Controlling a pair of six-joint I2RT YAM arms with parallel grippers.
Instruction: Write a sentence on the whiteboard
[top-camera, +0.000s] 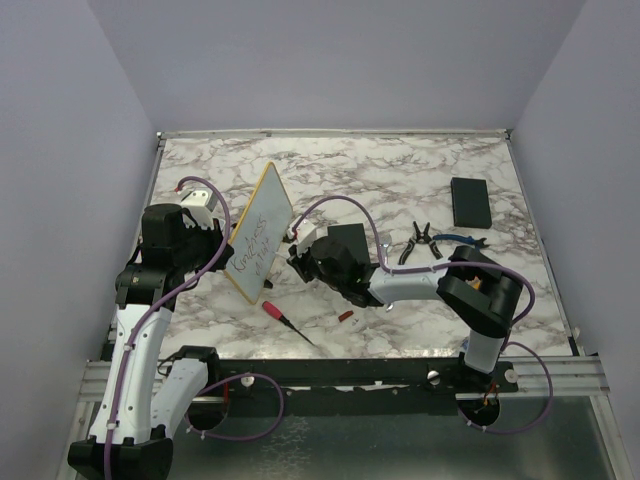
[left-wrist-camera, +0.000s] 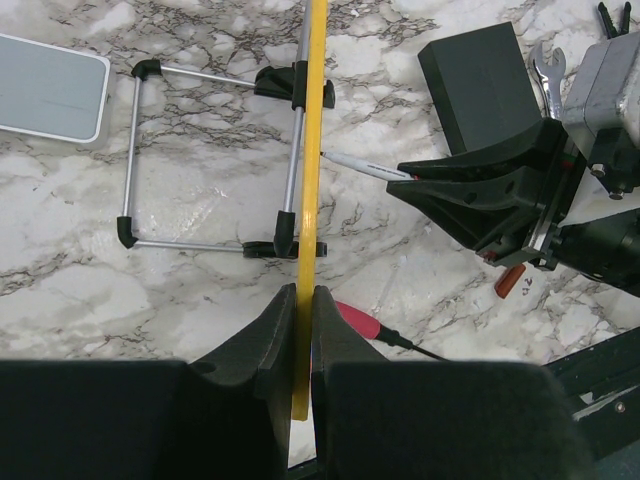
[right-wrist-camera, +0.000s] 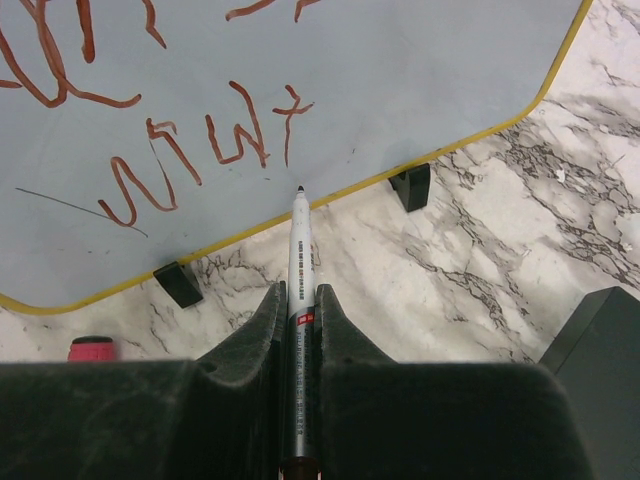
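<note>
Whiteboard (top-camera: 258, 232): tilted, near worktop's (top-camera: 400, 180) left edge, frame clenched by left gripper (left-wrist-camera: 303, 295) | right gripper (right-wrist-camera: 300, 292): grasping marker (right-wrist-camera: 300, 235), tip at board's lower face.

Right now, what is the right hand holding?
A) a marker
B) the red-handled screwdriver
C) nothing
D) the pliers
A: the right wrist view shows the right hand shut on a marker, whose tip points at the lower part of the whiteboard.
</note>
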